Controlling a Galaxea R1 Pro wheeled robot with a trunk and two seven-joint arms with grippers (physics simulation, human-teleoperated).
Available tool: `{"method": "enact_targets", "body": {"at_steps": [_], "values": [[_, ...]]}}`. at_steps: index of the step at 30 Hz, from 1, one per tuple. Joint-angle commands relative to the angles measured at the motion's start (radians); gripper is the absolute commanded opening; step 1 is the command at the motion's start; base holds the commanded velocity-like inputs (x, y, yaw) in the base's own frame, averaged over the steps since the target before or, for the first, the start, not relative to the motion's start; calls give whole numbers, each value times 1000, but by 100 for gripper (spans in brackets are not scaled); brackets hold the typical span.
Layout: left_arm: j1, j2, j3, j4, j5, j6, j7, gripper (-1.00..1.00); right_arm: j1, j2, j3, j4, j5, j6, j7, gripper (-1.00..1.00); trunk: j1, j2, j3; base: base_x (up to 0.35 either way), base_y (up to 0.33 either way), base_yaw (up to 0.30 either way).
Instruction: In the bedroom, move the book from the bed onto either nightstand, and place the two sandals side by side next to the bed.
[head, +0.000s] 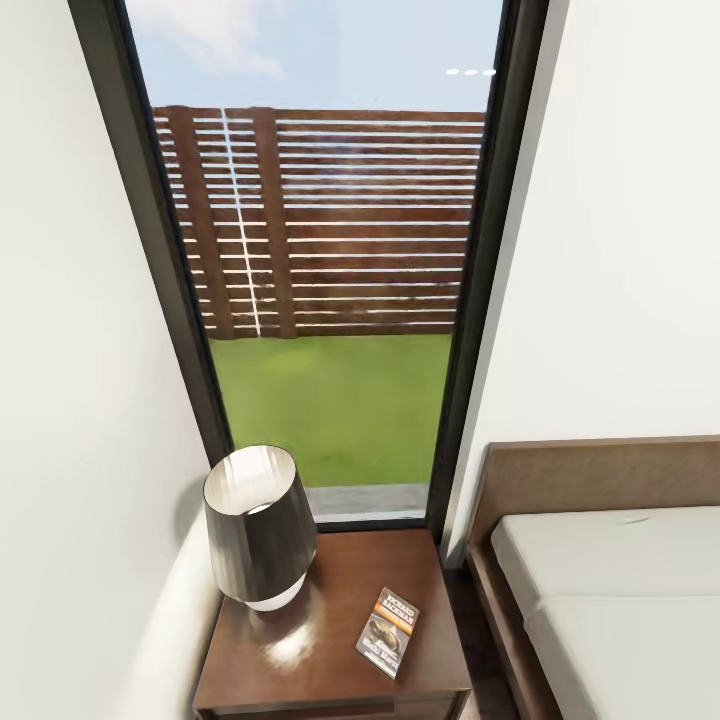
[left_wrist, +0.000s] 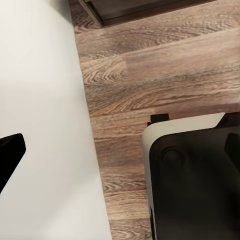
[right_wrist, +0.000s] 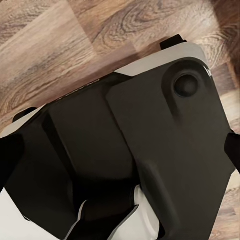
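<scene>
The book (head: 388, 632) lies flat on the nightstand (head: 300, 660) at the lower centre of the head view, right of a lamp (head: 258, 525) – the bed (head: 610, 580) fills the lower right. How it lies relative to either pincer, and whether they are wide or narrow, I cannot tell (wrist views give wood floor (left_wrist: 165, 65) and the robot's dark base (right_wrist: 150, 150))

Bright daylight is pouring through the window (head: 330, 300) at 12 o'clock, glaring off the glossy nightstand (head: 320, 640) beside the lamp (head: 258, 525); renders are looking slightly soft.
</scene>
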Motion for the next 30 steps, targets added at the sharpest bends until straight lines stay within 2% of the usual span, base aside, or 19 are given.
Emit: {"method": "enact_targets", "body": {"at_steps": [1,30], "values": [[-1,0,-9,0,9,-3,3,100,0,0,9,0,-10,2,2,100,1,-2,-2,0,0,0],[-2,1,-9,0,8,2,1,100,1,-6,10,9,-8,-1,3,100,1,-2,-2,0,0,0]]}}
